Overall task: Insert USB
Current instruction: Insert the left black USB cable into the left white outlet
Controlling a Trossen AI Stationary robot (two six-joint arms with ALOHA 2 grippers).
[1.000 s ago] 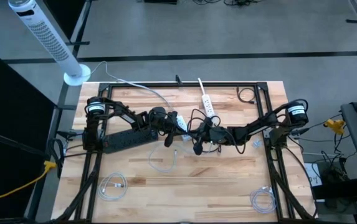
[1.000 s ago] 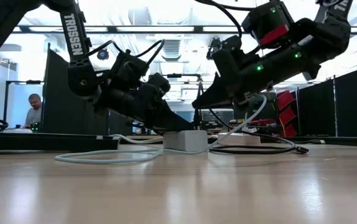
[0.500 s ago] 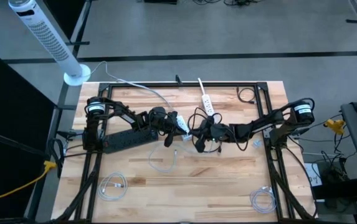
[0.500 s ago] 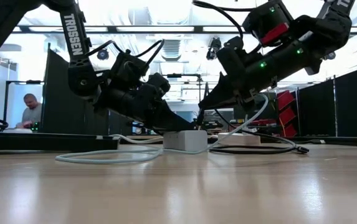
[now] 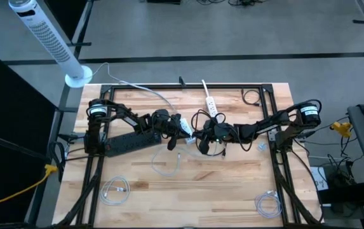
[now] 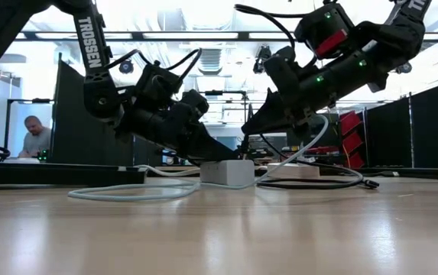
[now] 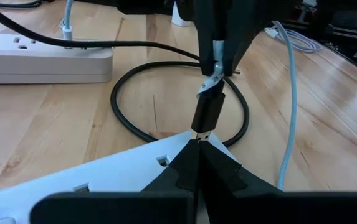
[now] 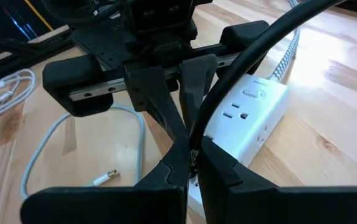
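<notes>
Looking down from the high view, I see both arms meeting near the middle of the wooden worktop (image 5: 232, 184), the left gripper (image 5: 180, 126) reaching in from the left and the right gripper (image 5: 202, 135) from the right. In the left wrist view my left fingers (image 7: 184, 168) are clenched together, their tips pressed on the top face of the white power strip (image 7: 103, 177), which lies flat on the wood. Just ahead of those tips the right gripper (image 7: 218, 59) comes down from above, grasping a black USB plug (image 7: 207, 112); the plug hangs nearly upright with its metal end at the strip's far edge, right where my left fingertips meet. I cannot tell whether the metal end has entered a port. The right wrist view shows the right fingers (image 8: 166, 171) closed around the thick black cable (image 8: 253, 56) of that plug, with the white strip's outlets just beyond them and the left gripper (image 8: 166, 106) pressed against the strip from the other side. The low view has the strip (image 6: 228, 172) sitting between the two grippers, with a pale cable (image 6: 127, 192) looping away across the wood. Another white power strip (image 7: 41, 59) lies further off with a black cord looped beside it, and a long black power strip (image 5: 131, 141) lies under the left arm. A person (image 6: 34, 137) sits in the room behind.
</notes>
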